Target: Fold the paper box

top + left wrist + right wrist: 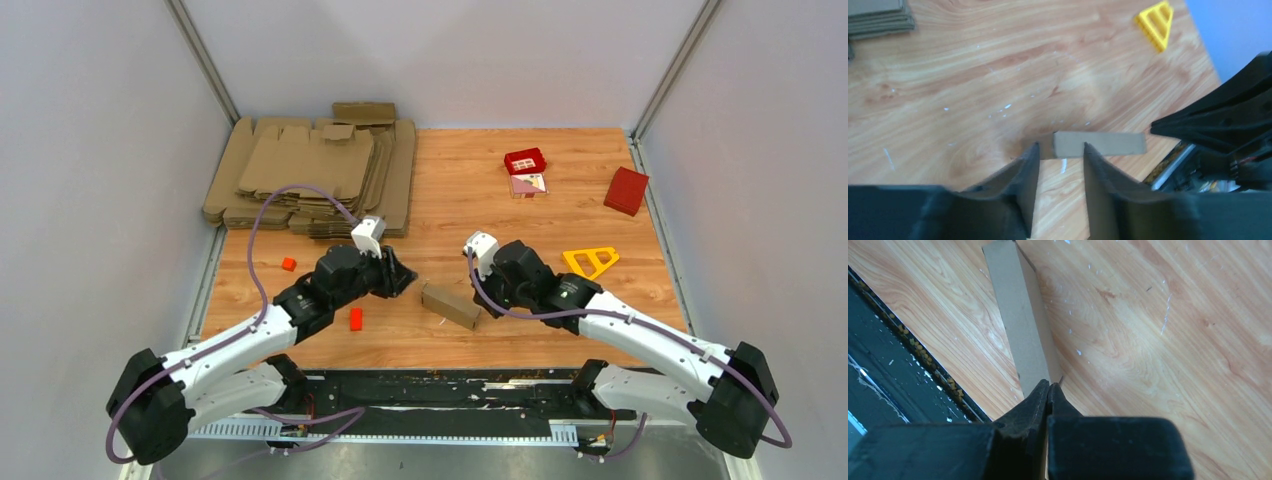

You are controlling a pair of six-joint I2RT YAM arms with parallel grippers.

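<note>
The paper box [450, 305] lies on the wooden table between the two arms, a closed brown rectangular shape set at a slant. My left gripper [410, 283] is open just off its left end. In the left wrist view the box [1100, 144] lies crosswise just beyond the gripper [1060, 146], its end level with the gap, and nothing sits between the fingers. My right gripper [486, 302] is shut at the box's right end. In the right wrist view its closed tips [1049, 384] meet the near end of the box [1018, 315]; whether they touch it is unclear.
A big pile of flat cardboard blanks [320, 175] fills the back left. A red box [626, 190], a red tray on a card [525, 160] and a yellow triangle [590, 261] lie to the right. Two small red blocks [355, 319] [288, 264] sit near the left arm. The black front rail [893, 370] runs close to the box.
</note>
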